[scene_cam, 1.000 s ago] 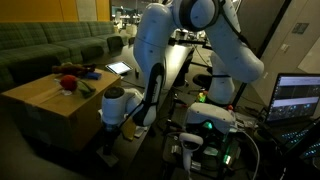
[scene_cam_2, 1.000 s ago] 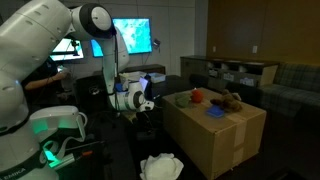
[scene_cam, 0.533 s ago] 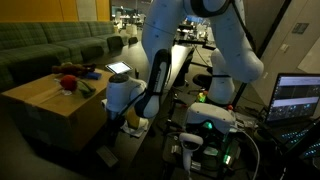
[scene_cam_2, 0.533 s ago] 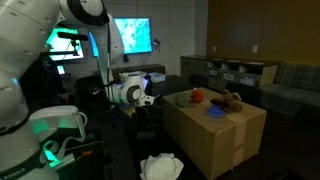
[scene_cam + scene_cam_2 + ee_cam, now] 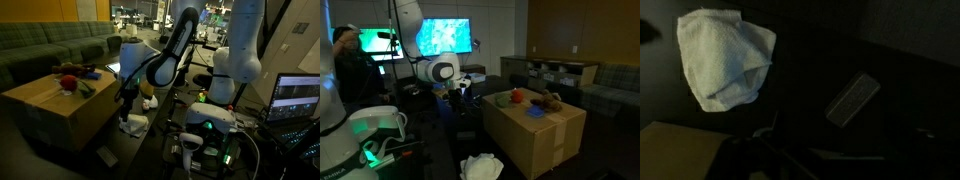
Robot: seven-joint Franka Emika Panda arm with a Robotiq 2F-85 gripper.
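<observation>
My gripper [image 5: 127, 97] hangs fingers-down in the gap beside a cardboard box [image 5: 45, 105], about level with the box top; it also shows in an exterior view [image 5: 461, 93]. It is dark and fully open. It seems to hold nothing. A white towel [image 5: 133, 124] lies crumpled on the table top below it, and shows in the wrist view [image 5: 725, 58] at upper left. A grey flat rectangular object [image 5: 852, 100] lies on the dark table top nearby. The jaws are mostly in shadow in the wrist view.
The box [image 5: 535, 135] carries a red object [image 5: 68, 83], a brown plush [image 5: 552, 100] and a blue item [image 5: 535, 113]. A green sofa [image 5: 40, 45] stands behind. The robot base [image 5: 215, 125], a laptop [image 5: 298, 98] and monitors [image 5: 445, 37] are close by.
The arm has lifted and straightened, carrying the gripper from low over the table top up to about box-top height. The towel and the box items have not moved.
</observation>
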